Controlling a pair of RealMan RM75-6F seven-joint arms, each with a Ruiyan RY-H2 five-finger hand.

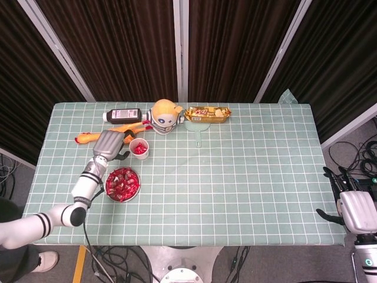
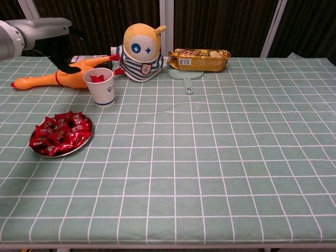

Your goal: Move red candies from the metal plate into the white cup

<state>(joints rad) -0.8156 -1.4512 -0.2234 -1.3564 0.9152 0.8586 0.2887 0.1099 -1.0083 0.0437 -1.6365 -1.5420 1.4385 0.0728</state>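
Since the red candies (image 1: 122, 183) lie heaped on the metal plate (image 1: 136, 190), just nearer the robot than the white cup (image 1: 139, 148), the left hand (image 1: 108, 144) beside the cup, fingers apart and empty, must reach back; the right hand (image 1: 355, 212) hangs off the surface, its grip unclear.

Most things sit on my left half of the checked green tablecloth (image 2: 220, 157).

My left hand (image 1: 108, 145) hovers just left of the white paper cup (image 2: 101, 87), above the yellow rubber chicken (image 2: 50, 79) that lies behind the cup. Red candies (image 1: 139, 150) lie in the cup; more fill the round metal plate (image 2: 85, 145) in front of it, nearer me. Behind the chicken lies the dark brown bottle (image 1: 123, 115). To its right sits the yellow plush doll (image 2: 141, 52), then the small pale green pan (image 2: 185, 76) with the golden biscuit packet (image 2: 199, 59) behind it. My right hand (image 1: 353, 211) hangs beyond the table's right edge.
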